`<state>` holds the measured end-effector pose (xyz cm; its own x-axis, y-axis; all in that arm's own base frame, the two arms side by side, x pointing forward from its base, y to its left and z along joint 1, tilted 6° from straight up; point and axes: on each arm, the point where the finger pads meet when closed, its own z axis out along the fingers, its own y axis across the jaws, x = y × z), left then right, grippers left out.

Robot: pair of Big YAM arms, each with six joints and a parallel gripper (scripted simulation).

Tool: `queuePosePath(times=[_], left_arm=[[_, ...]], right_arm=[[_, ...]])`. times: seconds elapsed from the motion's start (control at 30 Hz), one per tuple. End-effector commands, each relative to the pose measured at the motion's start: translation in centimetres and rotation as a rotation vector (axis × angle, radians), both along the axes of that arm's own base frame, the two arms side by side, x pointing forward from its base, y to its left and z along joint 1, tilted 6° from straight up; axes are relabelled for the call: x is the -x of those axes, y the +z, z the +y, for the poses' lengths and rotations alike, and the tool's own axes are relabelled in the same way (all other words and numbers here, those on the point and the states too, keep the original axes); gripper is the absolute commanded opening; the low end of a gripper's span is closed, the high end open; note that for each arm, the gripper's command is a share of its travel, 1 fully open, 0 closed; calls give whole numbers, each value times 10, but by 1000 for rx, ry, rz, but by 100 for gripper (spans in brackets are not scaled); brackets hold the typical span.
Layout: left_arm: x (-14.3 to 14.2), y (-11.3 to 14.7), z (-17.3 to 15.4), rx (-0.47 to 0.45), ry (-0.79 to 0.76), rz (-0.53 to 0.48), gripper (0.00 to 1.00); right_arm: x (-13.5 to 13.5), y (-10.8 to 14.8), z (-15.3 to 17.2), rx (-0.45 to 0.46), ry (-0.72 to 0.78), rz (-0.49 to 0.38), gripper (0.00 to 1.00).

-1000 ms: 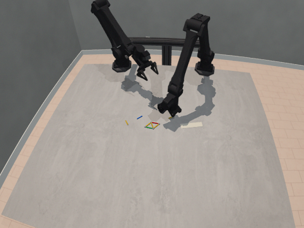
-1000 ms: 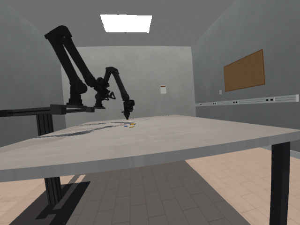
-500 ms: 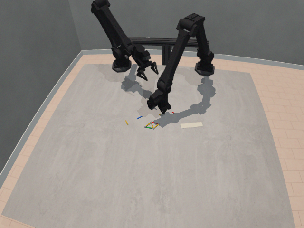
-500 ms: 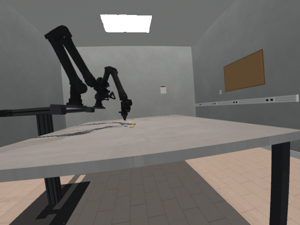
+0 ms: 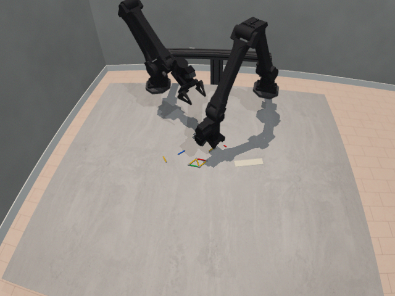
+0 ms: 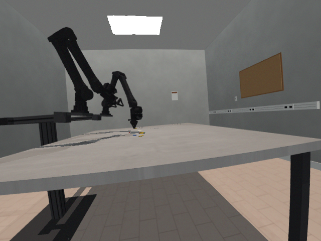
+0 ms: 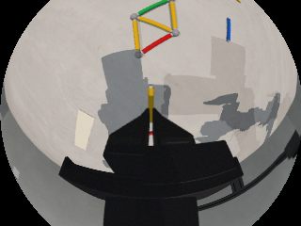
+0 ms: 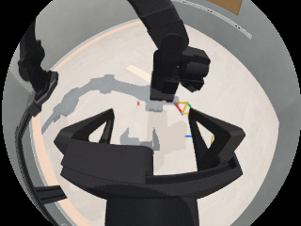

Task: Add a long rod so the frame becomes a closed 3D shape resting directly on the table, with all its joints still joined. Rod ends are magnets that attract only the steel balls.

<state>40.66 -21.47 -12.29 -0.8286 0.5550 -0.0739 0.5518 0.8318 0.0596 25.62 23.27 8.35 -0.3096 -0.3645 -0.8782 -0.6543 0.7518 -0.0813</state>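
Gripping a yellow rod (image 5: pixel 210 149) (image 6: pixel 135 128) (image 7: pixel 150 99): left gripper (image 5: pixel 214 147) (image 6: pixel 134 127) (image 7: pixel 150 110) has its fingers clamped on it, with one end poking out past the tips, pointing toward the frame side in the wrist view. Rod and frame are apart. Short red piece (image 5: pixel 224 145) (image 6: pixel 129 132) (image 8: pixel 138 103) is on the table near that gripper. Next out, the frame (image 5: pixel 198 163) (image 6: pixel 141 133) (image 7: pixel 155 24) (image 8: pixel 184 108) lies flat on the table: two triangles sharing a yellow rod, the rest two yellow, one red, one green, balls at the corners. Blue rod (image 5: pixel 181 152) (image 6: pixel 134 135) (image 7: pixel 229 29) (image 8: pixel 188 136) lies loose to one side, second yellow rod (image 5: pixel 164 159) (image 6: pixel 140 136) (image 8: pixel 213 138) beyond it. Cream strip (image 5: pixel 249 162) (image 7: pixel 84 130) (image 8: pixel 139 73) is on the frame's other side. Farthest off, right gripper (image 5: pixel 198 99) (image 6: pixel 119 106) (image 8: pixel 151 110) hangs above the table, fingers wide apart, nothing between them.
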Motion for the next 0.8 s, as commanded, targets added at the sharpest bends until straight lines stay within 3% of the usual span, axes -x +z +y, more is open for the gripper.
queuePosePath(times=[0.0,0.2,0.77], left_arm=[[-9,18,-6,31,211,-28,0],[-5,20,-11,51,374,-29,0],[-5,20,-11,50,383,-31,0]], right_arm=[[-6,11,5,-21,1,-25,100],[-6,11,5,-21,1,-25,100],[-6,11,5,-21,1,-25,100]])
